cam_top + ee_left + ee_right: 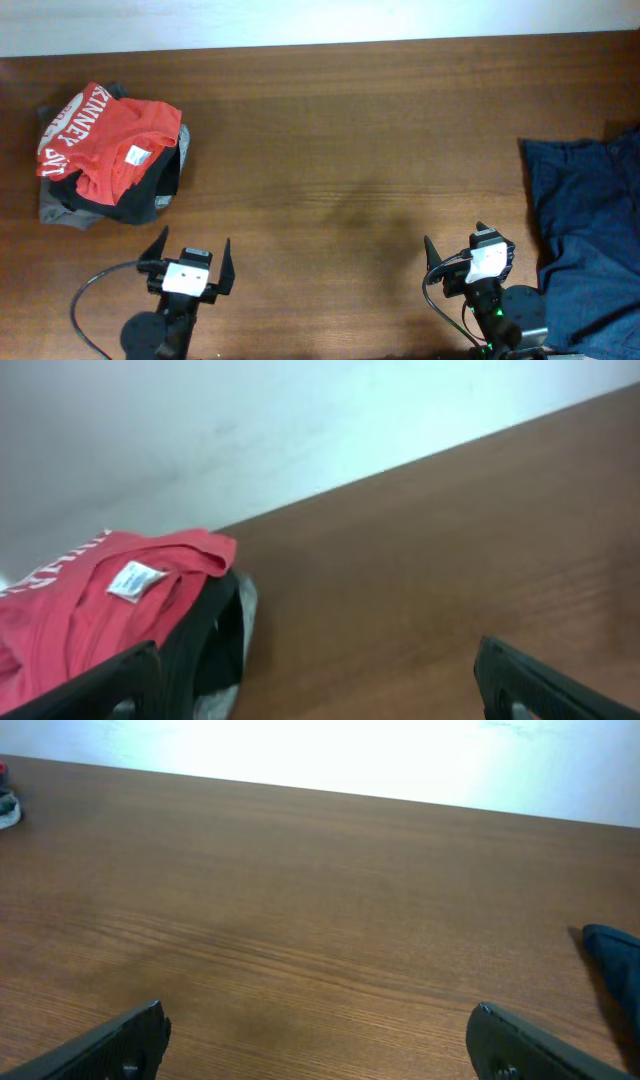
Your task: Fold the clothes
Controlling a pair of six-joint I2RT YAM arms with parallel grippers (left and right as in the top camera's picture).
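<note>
The clothes lie in two places. A crumpled orange-red T-shirt (115, 135) with white lettering tops a pile at the far left, over a black garment (150, 195) and a grey one (60, 212). A navy blue garment (590, 240) is spread at the right edge. My left gripper (193, 243) stands open near the front edge, just below the pile and touching nothing. In the left wrist view the red shirt (90, 600) and black cloth (215, 640) lie ahead to the left of the open gripper (320, 670). My right gripper (455, 238) is open, left of the navy garment (615, 955).
The brown wooden table (340, 150) stretches between the two heaps. A white wall (330, 750) runs along its far edge. Black cables (95, 290) loop by the left arm's base. The right gripper (315, 1030) has only bare wood between its fingers.
</note>
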